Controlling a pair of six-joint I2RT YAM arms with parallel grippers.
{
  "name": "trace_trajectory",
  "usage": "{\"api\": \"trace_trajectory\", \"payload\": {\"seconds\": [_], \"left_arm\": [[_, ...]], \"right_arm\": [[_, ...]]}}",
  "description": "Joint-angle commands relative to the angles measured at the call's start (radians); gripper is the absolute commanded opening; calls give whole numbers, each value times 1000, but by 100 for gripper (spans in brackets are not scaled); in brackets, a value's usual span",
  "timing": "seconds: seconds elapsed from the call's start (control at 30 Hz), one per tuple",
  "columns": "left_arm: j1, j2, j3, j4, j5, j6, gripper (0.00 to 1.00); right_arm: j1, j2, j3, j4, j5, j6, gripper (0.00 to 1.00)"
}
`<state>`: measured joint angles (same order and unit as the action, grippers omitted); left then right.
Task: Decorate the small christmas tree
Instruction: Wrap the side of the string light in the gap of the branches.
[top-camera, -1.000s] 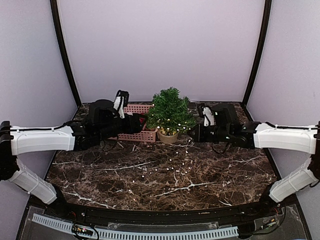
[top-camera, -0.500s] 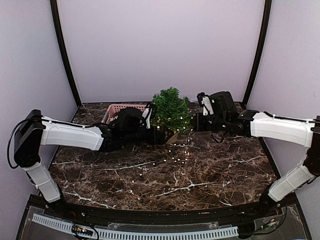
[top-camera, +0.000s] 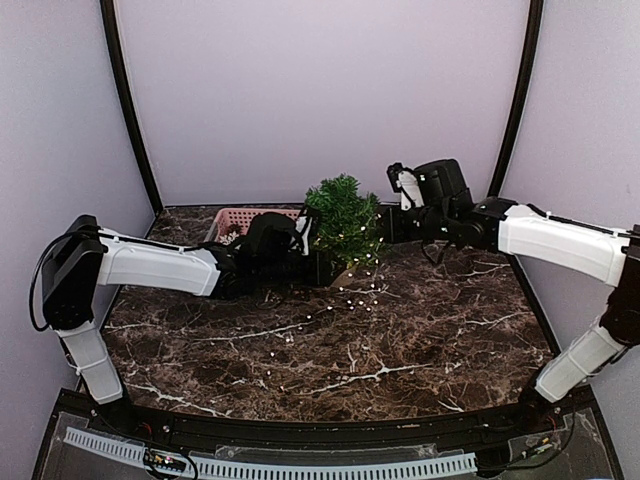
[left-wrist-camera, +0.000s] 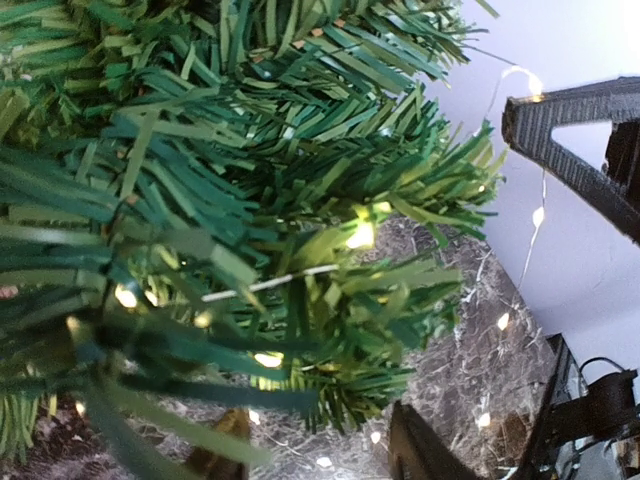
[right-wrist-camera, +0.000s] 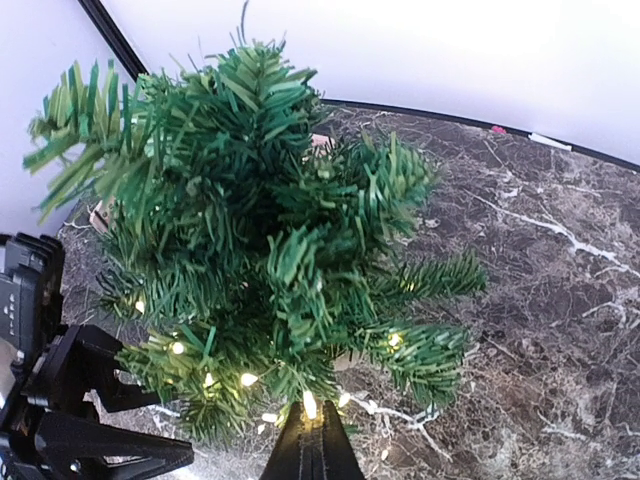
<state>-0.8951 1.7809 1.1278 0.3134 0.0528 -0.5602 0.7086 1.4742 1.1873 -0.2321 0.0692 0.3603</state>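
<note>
- Now the right gripper has its two black fingers pressed together, a lit bulb glowing just at their tips; the thin wire seems pinched between them.
- It hangs by the upper right side of the small christmas tree, a bushy green artificial pine.
- The left gripper is half open and closing, against the left side of the tree near its middle; the left wrist view is filled with needles.
- A string of small warm-white lights winds through the lower branches and trails loose down onto the table in front of the tree.
- The tree stands in a small tan round pot toward the back middle of the table, just right of a pink slatted plastic basket.
- The dark brown marble-patterned table is streaked with white veins.
- Plain pale lilac walls close the space on three sides, with curved black poles running up the back corners.
- A white perforated strip lies along the near edge, below the arm bases.
- One second ago the left arm lay over the basket; it has since swung right to the tree.
- The right gripper has climbed from partway up the tree to near the treetop, and the loose trail of lights on the table has shortened and drawn in toward the pot.
</note>
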Motion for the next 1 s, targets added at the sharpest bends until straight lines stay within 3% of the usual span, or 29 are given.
{"api": "trace_trajectory", "payload": {"seconds": [0.0,0.13,0.4,0.97], "left_arm": [[-4,-21,-7,-33,-40,0,43],[-3,-25,-14,-41,-77,-1,21],[-2,-56,-43,-42,-116,15,4],[47,-136,-110,-46,-113,59,0]], "right_arm": [[-9,50,68,-18,22,-31,0],[-22,80,84,-22,17,-11,0],[-35,102,58,17,-33,24,0],[-55,185,-20,132,-192,50,0]]}}
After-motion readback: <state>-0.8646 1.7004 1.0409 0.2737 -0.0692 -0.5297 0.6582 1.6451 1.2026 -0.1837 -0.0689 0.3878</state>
